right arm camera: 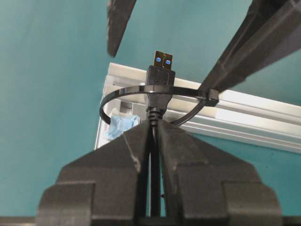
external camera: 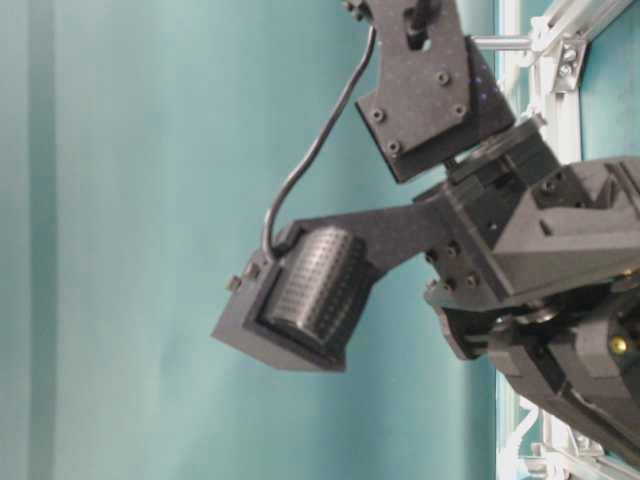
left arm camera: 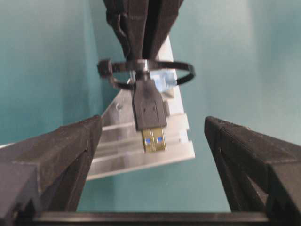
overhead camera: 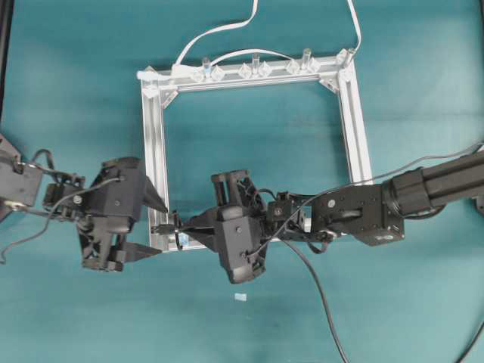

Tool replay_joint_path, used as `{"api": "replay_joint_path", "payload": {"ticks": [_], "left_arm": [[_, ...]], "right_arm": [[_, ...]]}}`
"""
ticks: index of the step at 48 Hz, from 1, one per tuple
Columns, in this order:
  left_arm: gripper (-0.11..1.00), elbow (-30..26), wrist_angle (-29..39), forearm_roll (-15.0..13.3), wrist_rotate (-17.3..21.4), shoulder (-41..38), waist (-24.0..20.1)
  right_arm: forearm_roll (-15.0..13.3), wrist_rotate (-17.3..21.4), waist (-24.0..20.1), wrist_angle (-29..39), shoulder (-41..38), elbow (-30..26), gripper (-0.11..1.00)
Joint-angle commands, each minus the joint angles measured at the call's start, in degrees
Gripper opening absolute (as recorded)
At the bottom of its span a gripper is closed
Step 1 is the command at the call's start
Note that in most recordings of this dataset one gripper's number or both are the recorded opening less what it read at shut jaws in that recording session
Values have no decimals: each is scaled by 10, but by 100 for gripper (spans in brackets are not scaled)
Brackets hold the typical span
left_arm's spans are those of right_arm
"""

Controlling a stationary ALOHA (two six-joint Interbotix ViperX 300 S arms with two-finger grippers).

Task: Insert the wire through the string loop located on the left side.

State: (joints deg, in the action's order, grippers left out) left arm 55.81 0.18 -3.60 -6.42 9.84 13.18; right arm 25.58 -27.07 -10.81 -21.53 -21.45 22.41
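The wire point(overhead camera: 321, 295) ends in a black plug point(left arm camera: 149, 109) with a gold metal tip. My right gripper point(right arm camera: 153, 123) is shut on the cable just behind the plug. The plug point(right arm camera: 160, 75) pokes through the string loop point(right arm camera: 131, 92), a thin black band with a pale-blue bit point(right arm camera: 121, 126) at its base, at the frame's near left corner. The loop point(left arm camera: 181, 69) circles the plug's neck. My left gripper point(left arm camera: 153, 121) stands open facing the plug's tip, its fingers point(left arm camera: 56, 155) wide on either side and touching nothing. From overhead, left gripper point(overhead camera: 162, 229) and right gripper point(overhead camera: 181, 227) meet at that corner.
A square aluminium frame point(overhead camera: 155, 151) lies on the teal table. Clear plastic clips point(overhead camera: 253, 69) line its far rail, with a white cable point(overhead camera: 219, 30) threaded there. A small white scrap point(overhead camera: 240, 296) lies near the front. The frame's rail point(external camera: 560, 60) stands behind the arms.
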Motion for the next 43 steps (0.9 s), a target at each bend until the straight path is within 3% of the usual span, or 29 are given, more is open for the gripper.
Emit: {"api": "replay_joint_path", "payload": {"ticks": [1, 31, 36, 43], "left_arm": [[90, -17, -9, 0, -4, -9, 3], [86, -18, -4, 2, 1, -31, 3], [67, -25, 3, 2, 0, -31, 3], [23, -36, 23, 2, -1, -31, 3]], "right_arm": [[-1, 0, -2, -3, 11, -12, 7], [-1, 0, -2, -3, 11, -11, 7], [-1, 1, -2, -3, 11, -10, 7], [-1, 2, -2, -3, 11, -9, 7]]}}
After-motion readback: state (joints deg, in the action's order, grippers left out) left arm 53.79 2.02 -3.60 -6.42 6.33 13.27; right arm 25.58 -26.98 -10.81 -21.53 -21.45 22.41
